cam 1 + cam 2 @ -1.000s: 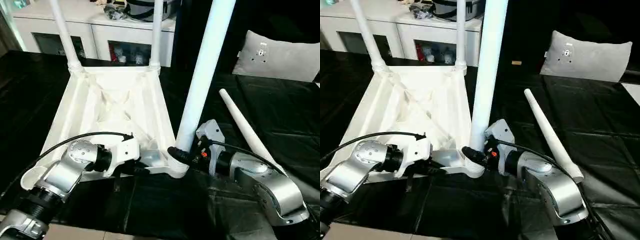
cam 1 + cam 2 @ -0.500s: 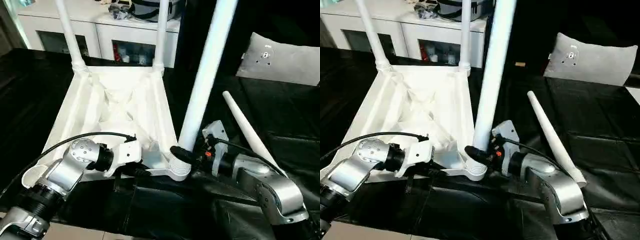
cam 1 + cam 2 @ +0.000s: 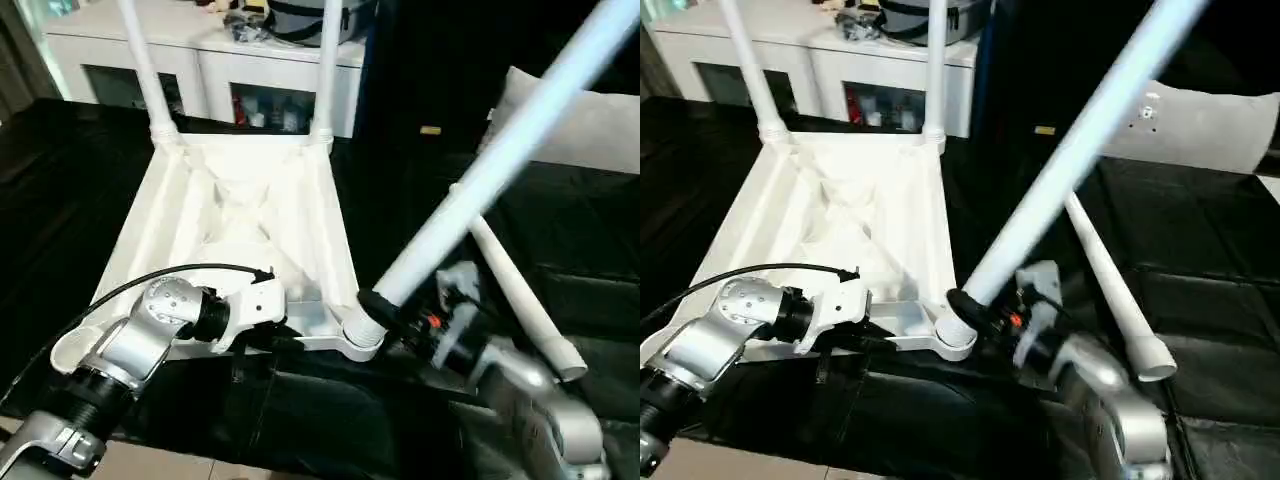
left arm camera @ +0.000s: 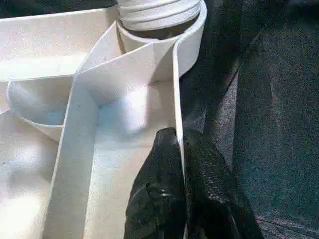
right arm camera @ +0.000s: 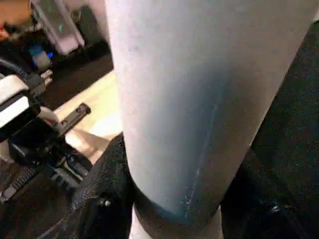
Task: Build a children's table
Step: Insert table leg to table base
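The children's table top (image 3: 240, 200) lies upside down on black cloth, ribbed side up, with two legs (image 3: 143, 60) (image 3: 327, 60) standing upright in its far corner sockets. My left gripper (image 3: 285, 338) is shut on the thin near wall (image 4: 177, 99), one black finger (image 4: 164, 184) on each side of it. A third leg (image 3: 500, 160) leans steeply to the right, its base at the near right socket (image 3: 358, 335). My right gripper (image 3: 385, 308) is shut on that leg just above its base (image 5: 199, 99). Another leg (image 3: 1110, 290) lies loose on the cloth to the right.
A white cabinet (image 3: 220, 50) with shelves stands behind the table top. A grey cushion (image 3: 590, 130) lies at the back right. Black cloth (image 3: 100, 150) covers the work surface, and its front edge meets pale floor (image 3: 150, 465) near me.
The leg in my right gripper has swung from nearly upright to a steep lean to the right, and my right wrist turned with it. My left gripper has kept its hold on the wall.
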`<state>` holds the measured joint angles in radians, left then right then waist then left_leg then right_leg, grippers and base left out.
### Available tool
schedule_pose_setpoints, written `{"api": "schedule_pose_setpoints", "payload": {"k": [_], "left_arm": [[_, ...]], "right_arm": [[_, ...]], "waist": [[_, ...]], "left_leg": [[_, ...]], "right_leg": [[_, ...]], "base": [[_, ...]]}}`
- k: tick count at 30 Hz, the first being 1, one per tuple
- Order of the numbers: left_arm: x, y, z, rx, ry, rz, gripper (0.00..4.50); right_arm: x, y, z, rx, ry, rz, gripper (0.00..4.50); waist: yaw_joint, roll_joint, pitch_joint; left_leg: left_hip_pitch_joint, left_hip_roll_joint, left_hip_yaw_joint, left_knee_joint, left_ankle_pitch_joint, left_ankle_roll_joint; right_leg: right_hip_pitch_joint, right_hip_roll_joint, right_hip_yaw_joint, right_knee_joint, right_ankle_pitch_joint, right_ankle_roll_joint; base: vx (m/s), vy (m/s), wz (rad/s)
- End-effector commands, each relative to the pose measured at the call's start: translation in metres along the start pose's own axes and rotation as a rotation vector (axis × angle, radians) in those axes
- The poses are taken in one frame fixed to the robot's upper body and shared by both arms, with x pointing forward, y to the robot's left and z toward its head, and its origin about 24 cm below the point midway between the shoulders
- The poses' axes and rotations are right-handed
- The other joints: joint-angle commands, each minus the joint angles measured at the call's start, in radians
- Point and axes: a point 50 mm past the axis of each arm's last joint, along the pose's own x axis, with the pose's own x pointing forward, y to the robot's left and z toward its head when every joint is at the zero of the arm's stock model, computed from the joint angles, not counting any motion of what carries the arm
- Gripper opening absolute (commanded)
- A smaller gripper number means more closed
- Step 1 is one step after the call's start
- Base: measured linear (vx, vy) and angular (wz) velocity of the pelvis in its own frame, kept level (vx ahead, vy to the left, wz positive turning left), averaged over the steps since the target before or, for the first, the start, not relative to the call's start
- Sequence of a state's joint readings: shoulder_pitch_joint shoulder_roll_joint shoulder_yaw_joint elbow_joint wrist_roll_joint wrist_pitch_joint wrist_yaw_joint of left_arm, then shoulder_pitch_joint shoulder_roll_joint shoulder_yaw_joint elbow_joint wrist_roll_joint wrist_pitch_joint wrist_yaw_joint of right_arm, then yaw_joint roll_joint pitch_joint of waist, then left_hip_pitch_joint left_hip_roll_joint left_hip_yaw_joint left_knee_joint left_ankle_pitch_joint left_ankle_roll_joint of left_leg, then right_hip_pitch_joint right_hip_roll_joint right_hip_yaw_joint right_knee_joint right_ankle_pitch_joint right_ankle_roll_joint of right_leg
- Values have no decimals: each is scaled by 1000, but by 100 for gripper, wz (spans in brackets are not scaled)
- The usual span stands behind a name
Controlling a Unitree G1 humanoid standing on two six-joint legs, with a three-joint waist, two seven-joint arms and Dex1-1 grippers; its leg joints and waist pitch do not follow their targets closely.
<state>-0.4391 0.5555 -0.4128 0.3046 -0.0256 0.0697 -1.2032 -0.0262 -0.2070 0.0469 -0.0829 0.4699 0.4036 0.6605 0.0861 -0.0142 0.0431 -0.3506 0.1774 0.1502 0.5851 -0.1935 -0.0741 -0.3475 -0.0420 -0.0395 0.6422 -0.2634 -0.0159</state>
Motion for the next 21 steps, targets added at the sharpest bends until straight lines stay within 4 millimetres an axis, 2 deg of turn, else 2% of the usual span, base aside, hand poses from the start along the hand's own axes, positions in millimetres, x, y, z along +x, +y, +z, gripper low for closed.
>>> {"api": "schedule_pose_setpoints", "payload": {"k": [1,4,6,9,11,12,15,18,19,20,21], "left_arm": [[-8,9,1,23,30,50,0],[-8,10,1,22,31,50,0],[-8,9,1,28,41,47,0],[-8,9,0,37,51,41,0],[-8,9,1,42,55,36,0],[-7,9,2,49,57,31,0],[-7,9,3,65,61,17,0],[-7,10,5,79,64,2,0],[-7,10,5,82,65,-3,0],[-6,11,7,93,62,-17,0],[-6,11,9,97,58,-24,0]], "right_arm": [[-10,-6,-28,-12,143,-48,188],[-12,-4,-34,-90,197,-28,188],[-11,-1,-38,-228,306,19,188],[-9,-4,-39,-298,373,36,188],[-7,-5,-40,-323,399,47,188],[-5,-7,-41,-326,422,66,188],[-2,-9,-46,-321,482,125,188],[-1,-9,-49,-305,508,162,188],[-1,-9,-49,-299,513,171,188],[0,-8,-51,-278,527,203,188],[0,-7,-51,-265,533,218,188]], "waist": [[-4,17,-38],[-3,18,-37],[-4,18,-36],[-6,17,-34],[-7,17,-32],[-7,13,-32],[-14,11,-31],[-19,11,-26],[-21,11,-25],[-24,5,-21],[-27,6,-21]], "left_leg": [[6,57,-14,-80,-236,-25],[6,57,-15,-81,-244,-27],[6,57,-15,-82,-243,-25],[7,56,-15,-83,-263,-25],[9,57,-15,-84,-281,-25],[11,59,-17,-86,-299,-25],[12,59,-19,-86,-327,-26],[8,59,-19,-89,-329,-23],[9,59,-20,-89,-345,-24],[13,60,-21,-90,-372,-27],[13,58,-22,-90,-384,-26]], "right_leg": [[19,-101,58,-96,-114,-186],[20,-102,58,-100,-146,-174],[21,-99,58,-100,-147,-166],[18,-100,59,-103,-189,-160],[15,-101,60,-107,-224,-157],[13,-104,61,-110,-273,-154],[9,-103,61,-112,-306,-156],[7,-104,62,-116,-322,-152],[5,-103,61,-117,-337,-151],[-1,-105,62,-121,-367,-147],[-1,-105,63,-122,-381,-147]], "base": [[0,0,0],[0,0,0],[0,0,0],[0,0,0],[0,0,0],[0,0,0],[0,0,0],[0,0,0],[0,0,0],[0,0,0],[0,0,0]]}}
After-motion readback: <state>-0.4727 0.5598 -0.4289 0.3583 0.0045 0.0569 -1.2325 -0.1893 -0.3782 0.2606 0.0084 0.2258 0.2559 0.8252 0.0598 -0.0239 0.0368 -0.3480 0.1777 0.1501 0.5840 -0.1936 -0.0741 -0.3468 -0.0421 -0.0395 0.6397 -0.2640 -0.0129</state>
